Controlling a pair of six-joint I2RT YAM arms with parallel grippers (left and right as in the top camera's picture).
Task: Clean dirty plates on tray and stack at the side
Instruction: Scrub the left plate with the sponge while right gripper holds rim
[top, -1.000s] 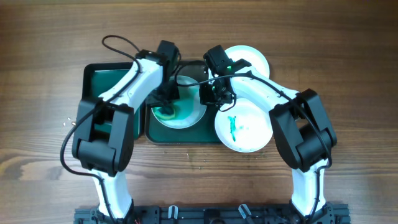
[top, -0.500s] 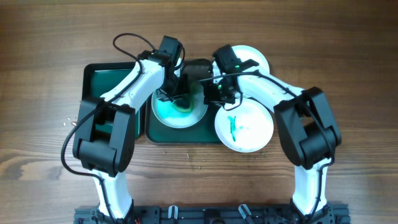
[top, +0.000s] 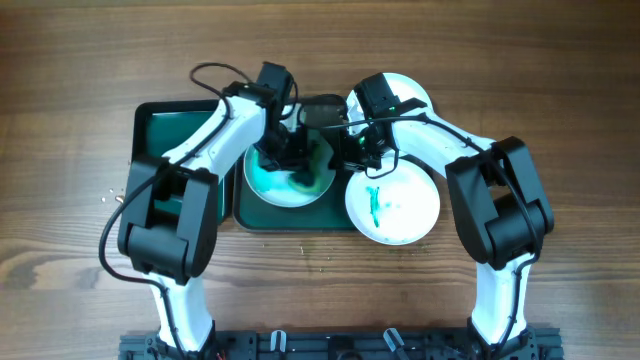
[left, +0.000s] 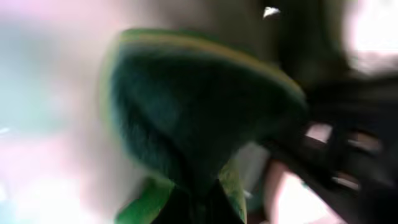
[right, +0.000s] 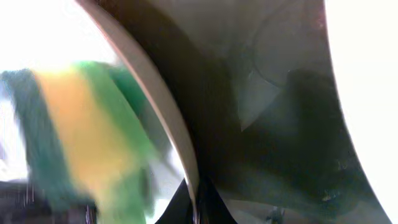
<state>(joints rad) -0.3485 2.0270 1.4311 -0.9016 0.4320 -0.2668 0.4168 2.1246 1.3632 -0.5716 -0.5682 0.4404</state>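
Note:
A white plate (top: 272, 182) with teal smears lies on the dark green tray (top: 250, 215). My left gripper (top: 291, 155) is shut on a green and yellow sponge (top: 306, 172) and presses it on this plate. The left wrist view is blurred and shows the sponge (left: 199, 112) in my fingers (left: 199, 208). My right gripper (top: 346, 150) is shut on the plate's right rim. The right wrist view shows this rim (right: 155, 106) between my fingers (right: 196, 202), with the sponge (right: 81, 137) behind it. A second plate (top: 395, 205) with a teal-green smear lies to the right of the first. A third plate (top: 410, 95) lies behind it.
A smaller black-rimmed green tray (top: 165, 125) lies to the left of the dark tray, under my left arm. The dark tray floor (right: 280, 124) shows in the right wrist view. A few crumbs (top: 108, 197) lie on the wooden table at the left.
My left gripper has moved the sponge from the plate's left side to its right side. My right gripper has stayed on the plate's rim.

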